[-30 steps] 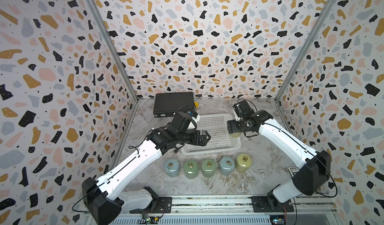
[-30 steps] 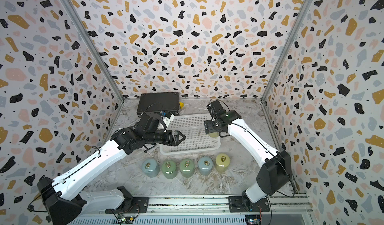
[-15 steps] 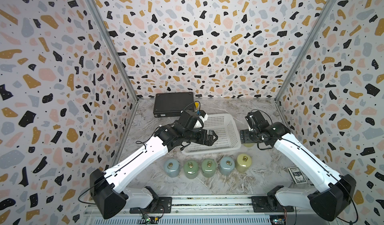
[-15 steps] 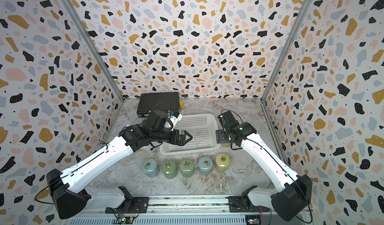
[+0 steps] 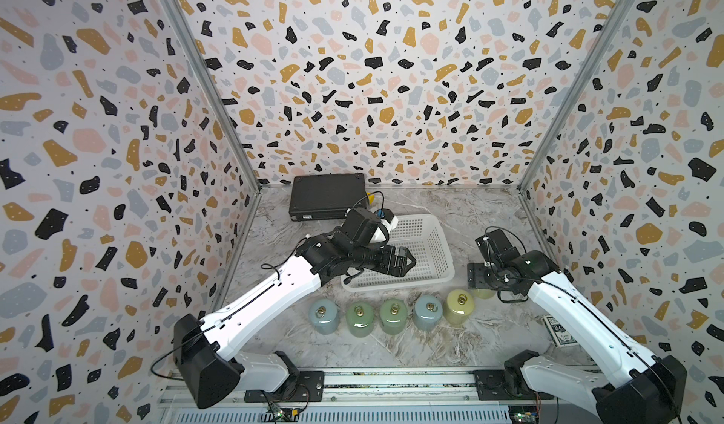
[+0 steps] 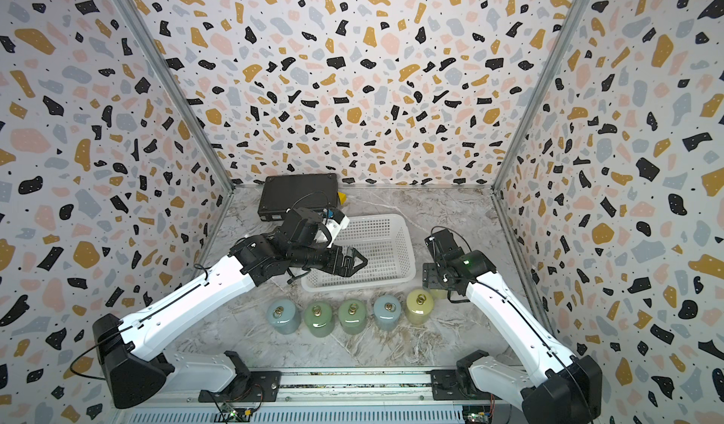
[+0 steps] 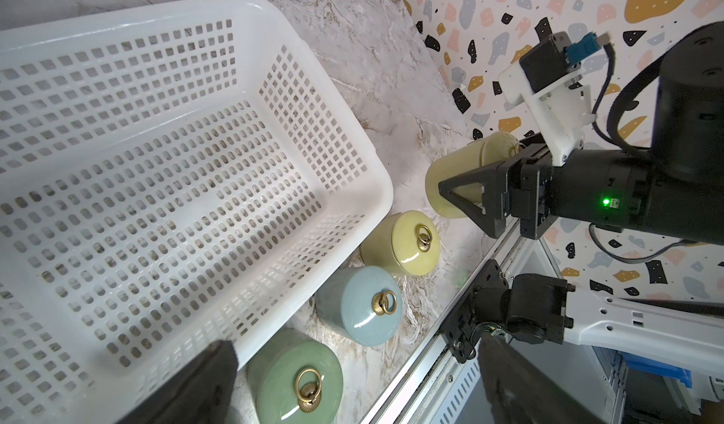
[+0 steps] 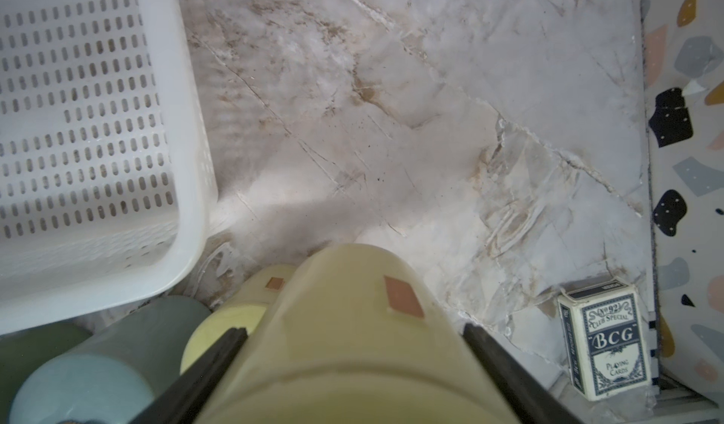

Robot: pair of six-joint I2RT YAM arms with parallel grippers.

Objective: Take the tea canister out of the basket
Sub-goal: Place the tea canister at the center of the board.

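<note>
The white basket [image 5: 411, 283] [image 6: 364, 283] [image 7: 352, 136] [image 8: 188, 167] stands mid-table with nothing inside it. My right gripper [image 5: 480, 277] [image 6: 433, 279] [image 7: 466, 199] [image 8: 352, 363] is shut on a pale yellow tea canister [image 5: 481, 293] [image 6: 438, 293] [image 7: 458, 167] [image 8: 352, 343]. It holds the canister outside the basket, just right of the basket's front right corner. Whether the canister touches the table I cannot tell. My left gripper [image 5: 403, 259] [image 6: 352, 261] [image 7: 356, 386] hangs open over the basket's front edge, holding nothing.
Several canisters [image 5: 391, 316] [image 6: 352, 316] stand in a row in front of the basket; the yellow one [image 7: 399, 246] at the right end is beside the held canister. A black case [image 5: 327, 200] lies at the back. A playing card box [image 8: 605, 343] sits by the right wall.
My right gripper has carried the canister from over the basket's right side out to the right and forward, down beside the row's end. The left arm shifted right over the basket.
</note>
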